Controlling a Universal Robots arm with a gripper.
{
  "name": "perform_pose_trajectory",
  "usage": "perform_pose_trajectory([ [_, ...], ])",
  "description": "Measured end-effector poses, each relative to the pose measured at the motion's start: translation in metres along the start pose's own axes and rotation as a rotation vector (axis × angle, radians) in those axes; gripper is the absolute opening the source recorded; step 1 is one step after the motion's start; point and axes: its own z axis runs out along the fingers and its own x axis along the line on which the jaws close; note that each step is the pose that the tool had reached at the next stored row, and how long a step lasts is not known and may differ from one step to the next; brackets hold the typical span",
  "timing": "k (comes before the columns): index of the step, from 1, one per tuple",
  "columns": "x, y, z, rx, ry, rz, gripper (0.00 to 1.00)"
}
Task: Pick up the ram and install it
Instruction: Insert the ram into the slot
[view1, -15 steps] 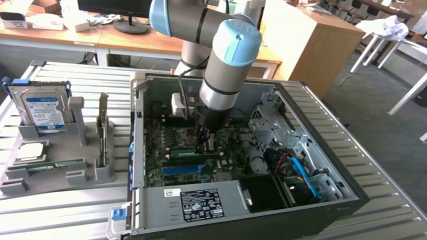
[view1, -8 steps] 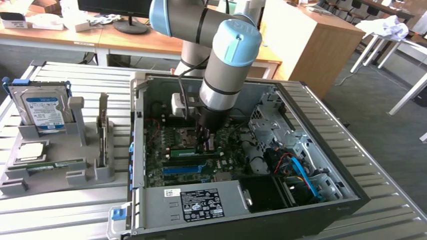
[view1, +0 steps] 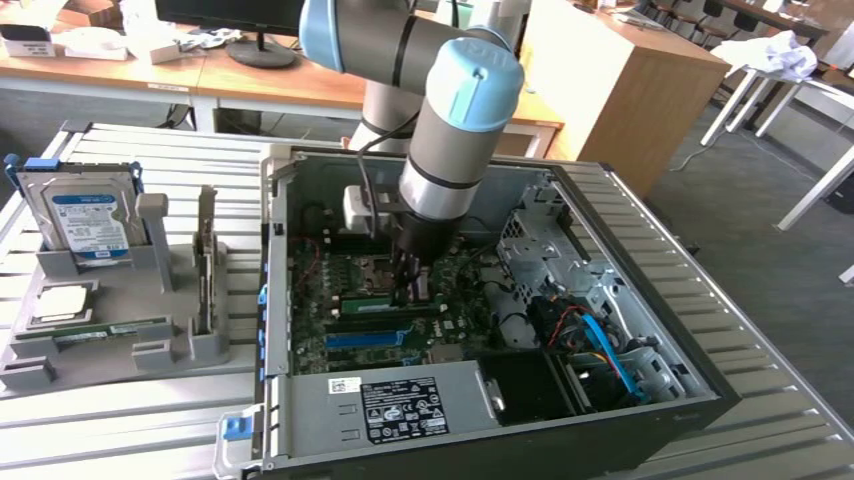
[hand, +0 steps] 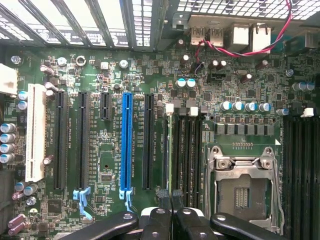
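The pincer (hand: 171, 212), pressed together, seemingly pinches the ram (hand: 169, 155) edge-on over its slot: light, stiff, fragile.

One camera stands off from me, high up, looking down at an angle into the open computer case (view1: 561, 300) under my arm. The other rides my wrist, close above the green motherboard (hand: 115, 165), facing straight down past my claw (hand: 169, 220). Both share that board (view1: 387, 300) below my claw (view1: 407, 285).
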Motion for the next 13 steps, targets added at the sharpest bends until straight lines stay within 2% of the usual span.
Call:
perform_pose_trajectory([
  [13, 0.0008, 0.0001, -0.0001, 0.0001, -0.0002, 0.005, 0.12],
])
